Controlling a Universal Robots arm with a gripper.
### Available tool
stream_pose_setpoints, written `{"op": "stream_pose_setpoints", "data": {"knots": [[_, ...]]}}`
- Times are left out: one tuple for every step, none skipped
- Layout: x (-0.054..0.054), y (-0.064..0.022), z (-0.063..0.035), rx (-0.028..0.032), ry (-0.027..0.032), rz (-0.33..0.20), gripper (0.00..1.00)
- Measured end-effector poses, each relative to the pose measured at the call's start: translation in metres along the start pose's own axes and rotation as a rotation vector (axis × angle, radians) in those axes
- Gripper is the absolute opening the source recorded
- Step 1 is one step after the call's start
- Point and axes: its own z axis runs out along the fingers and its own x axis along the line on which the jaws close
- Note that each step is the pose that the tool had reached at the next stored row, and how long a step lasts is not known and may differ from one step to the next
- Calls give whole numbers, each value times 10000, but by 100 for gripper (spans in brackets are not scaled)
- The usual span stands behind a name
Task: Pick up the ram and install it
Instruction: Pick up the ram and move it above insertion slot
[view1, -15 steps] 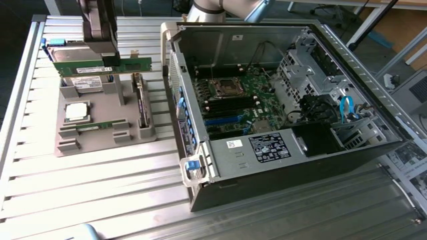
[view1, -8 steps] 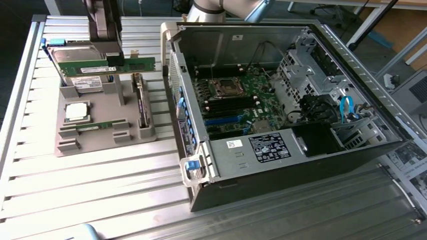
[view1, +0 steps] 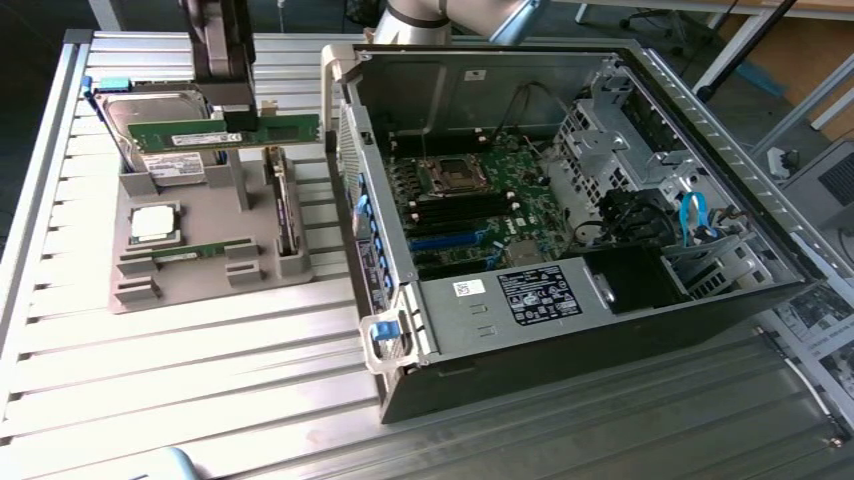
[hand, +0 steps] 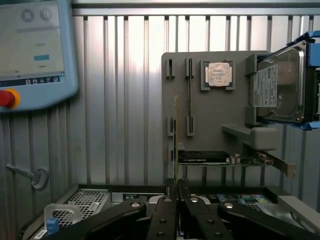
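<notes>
Outside, the long, flat green ram (view1: 220, 133) with its white label hangs level above the grey moulded holder (view1: 200, 282) on the ribbed metal desk (view1: 200, 380), beside the open steel case (view1: 561, 370). At the wrist, smooth black fingers (hand: 162, 216) are clamped tight on its thin edge.

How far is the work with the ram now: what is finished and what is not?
Done: the ram is out of the grey holder.
In hand: the gripper is shut on the ram and holds it above the holder, to the exterior view's left of the open computer case.
Not yet done: the ram is outside the case, not seated on the motherboard.
</notes>
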Motion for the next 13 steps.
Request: {"op": "stream_pose_setpoints", "data": {"knots": [[0,-14,0,0,1,0,12],[0,-24,0,-1,1,1,12],[0,-31,1,0,1,0,12],[0,-39,0,0,1,0,12],[0,-48,1,0,1,0,12],[0,-57,1,0,2,0,12],[0,-65,1,0,2,0,12],[1,-72,1,0,2,0,12],[1,-79,1,0,2,0,12],[1,-86,1,0,3,0,12],[1,-94,2,0,2,0,12],[1,-107,1,0,3,0,12],[1,-118,2,0,3,1,12]]}}
